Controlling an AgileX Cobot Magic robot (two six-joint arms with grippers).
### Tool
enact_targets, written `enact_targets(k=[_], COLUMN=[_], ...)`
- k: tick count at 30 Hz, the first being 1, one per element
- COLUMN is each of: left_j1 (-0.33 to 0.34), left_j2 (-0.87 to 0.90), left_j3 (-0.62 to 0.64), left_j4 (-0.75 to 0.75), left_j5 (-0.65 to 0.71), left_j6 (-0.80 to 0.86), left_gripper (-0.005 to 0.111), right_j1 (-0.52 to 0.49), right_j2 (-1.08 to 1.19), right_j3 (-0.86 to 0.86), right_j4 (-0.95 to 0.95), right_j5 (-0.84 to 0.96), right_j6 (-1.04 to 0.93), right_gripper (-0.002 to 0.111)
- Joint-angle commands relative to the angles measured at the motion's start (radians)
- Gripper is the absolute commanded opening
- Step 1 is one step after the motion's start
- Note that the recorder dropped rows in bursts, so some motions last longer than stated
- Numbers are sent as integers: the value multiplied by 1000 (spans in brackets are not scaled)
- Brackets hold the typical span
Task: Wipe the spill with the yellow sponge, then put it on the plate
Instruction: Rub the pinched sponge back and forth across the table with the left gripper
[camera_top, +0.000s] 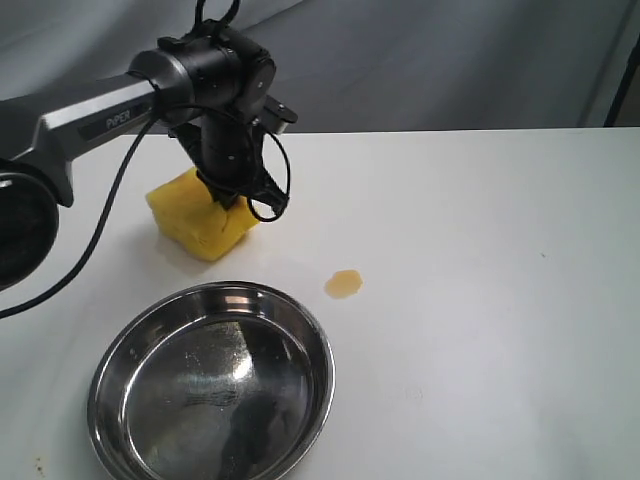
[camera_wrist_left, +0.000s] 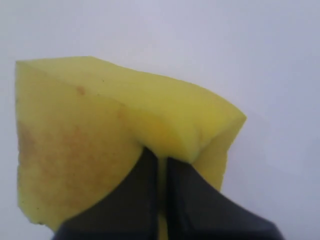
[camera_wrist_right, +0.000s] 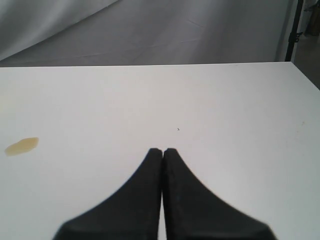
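Note:
The yellow sponge (camera_top: 200, 218) is held just over the white table at the left, behind the plate. My left gripper (camera_top: 228, 196) is at its right part and is shut on it; in the left wrist view the sponge (camera_wrist_left: 100, 135) is pinched and dented between the dark fingers (camera_wrist_left: 135, 200), with faint orange stains on its face. The spill (camera_top: 344, 283), a small amber blot, lies on the table to the right of the sponge and just beyond the plate's rim; the right wrist view shows the spill (camera_wrist_right: 22, 146) too. The steel plate (camera_top: 140, 340) sits at the front left. My right gripper (camera_wrist_right: 162, 150) is shut on nothing.
The left arm and its cable (camera_top: 100, 220) hang over the table's left side. A dark round object (camera_top: 20, 225) sits at the left edge. A grey cloth backdrop (camera_wrist_right: 175, 30) rises behind the table's far edge.

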Motion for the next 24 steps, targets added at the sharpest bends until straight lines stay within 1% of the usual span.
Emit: enact_targets(k=[1, 5, 9, 11, 14, 24], left_j1=[-68, -127, -181, -206, -238, -340], left_j2=[-3, 6, 9, 9, 17, 45], left_j3=[-14, -14, -14, -14, -14, -19], left_j4=[-16, -19, -24, -56, -122, -147], left_j5=[-1, -1, -1, -1, -1, -1], left_j6=[-10, -63, -79, -107, -107, -116], left_gripper=[0, 0, 0, 0, 0, 0], right_j1=[-2, -2, -2, -2, -2, -2], right_j2=[-6, -6, -6, -6, -6, -6], right_j3=[2, 2, 2, 2, 2, 2], right_j4=[-4, -4, -4, -4, -4, -4], right_j5=[-1, -1, -1, -1, -1, -1], right_j6=[0, 0, 0, 0, 0, 0], right_gripper=[0, 0, 0, 0, 0, 0])
